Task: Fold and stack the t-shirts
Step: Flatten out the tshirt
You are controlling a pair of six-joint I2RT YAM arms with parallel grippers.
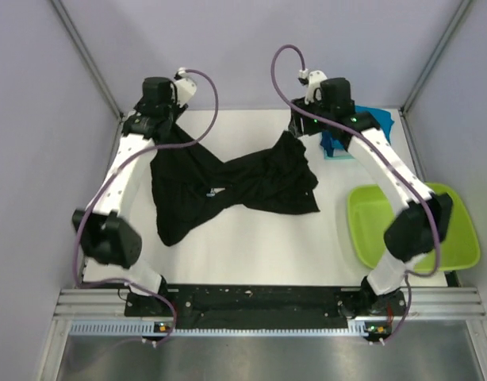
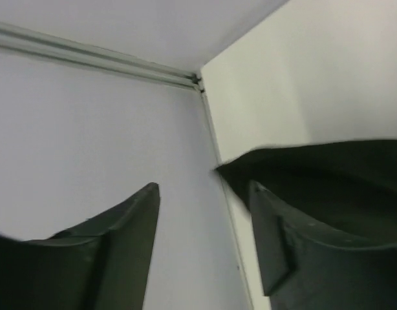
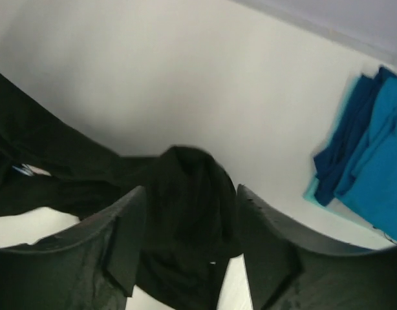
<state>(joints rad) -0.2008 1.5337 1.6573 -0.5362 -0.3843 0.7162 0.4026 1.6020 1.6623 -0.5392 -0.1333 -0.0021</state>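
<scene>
A: On the white table [image 1: 259, 238], the black t-shirt [image 1: 228, 186] lies unfolded, twisted at its middle, reaching from one arm to the other.
B: And the claws?
A: The left gripper [image 2: 202, 187] is spread wide with nothing between; the cloth is just beside one finger [image 2: 276, 252]. The right gripper [image 3: 195, 188] is equally wide, and a hump of the shirt stands between its fingers [image 3: 124, 245].
B: Around it?
A: Teal t-shirts [image 3: 373, 161] far right; a green tub [image 1: 366, 230] nearer.

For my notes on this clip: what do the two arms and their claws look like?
Both the left arm and right arm have white links joined by bulky black joints, on black bases. A purple-grey cable loops off each wrist. A small green light shows on the right arm. The left claw and right claw have broad, dark, tapering fingers.
</scene>
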